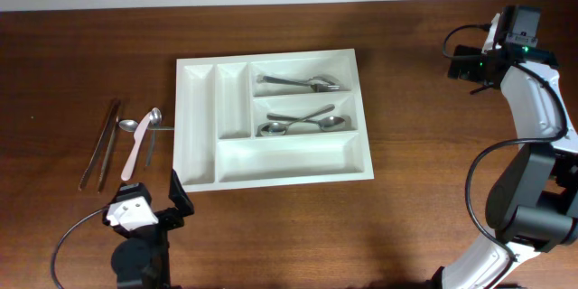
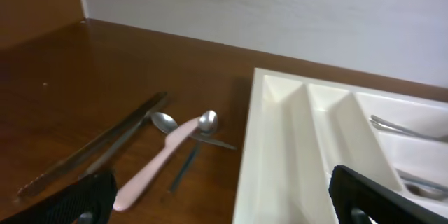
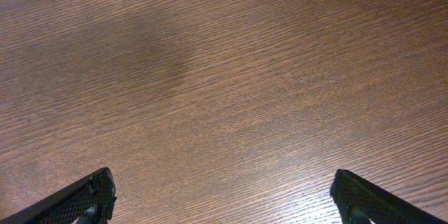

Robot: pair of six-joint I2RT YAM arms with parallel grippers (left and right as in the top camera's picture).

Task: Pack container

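Tray [image 1: 284, 158]: lying flat at mid-worktop, long side running 9 to 3 o'clock, showing two narrow slots toward its 9 o'clock end and three wide ones.
Worktop [image 1: 406, 226]: showing dark brown wood grain all round the tray.
Forks [image 1: 302, 81]: lying in the wide slot at the tray's 12 o'clock edge, heads pointing to 3 o'clock.
Spoons [image 1: 307, 125]: lying overlapped in the middle wide slot.
Loose cutlery: lying at 9 o'clock of the tray, near it but not touching.
Pink handle [image 1: 135, 152]: slanting across that group; kind of utensil hard to tell.
Small spoon [image 1: 155, 115]: resting by the pink handle's 12 o'clock end, a second bowl lying just beside it.
Long metal pair [image 1: 101, 143]: lying farthest toward 9 o'clock; tongs or chopsticks, cannot tell.
Left claw [image 2: 224, 203]: hanging at 7 o'clock of the tray, fingers standing wide apart, gripping nothing, facing the tray's rim and the loose cutlery.
Right claw [image 3: 227, 199]: hanging at 2 o'clock of the tray, well apart from it, fingers spread wide, holding nothing, looking down on bare wood.
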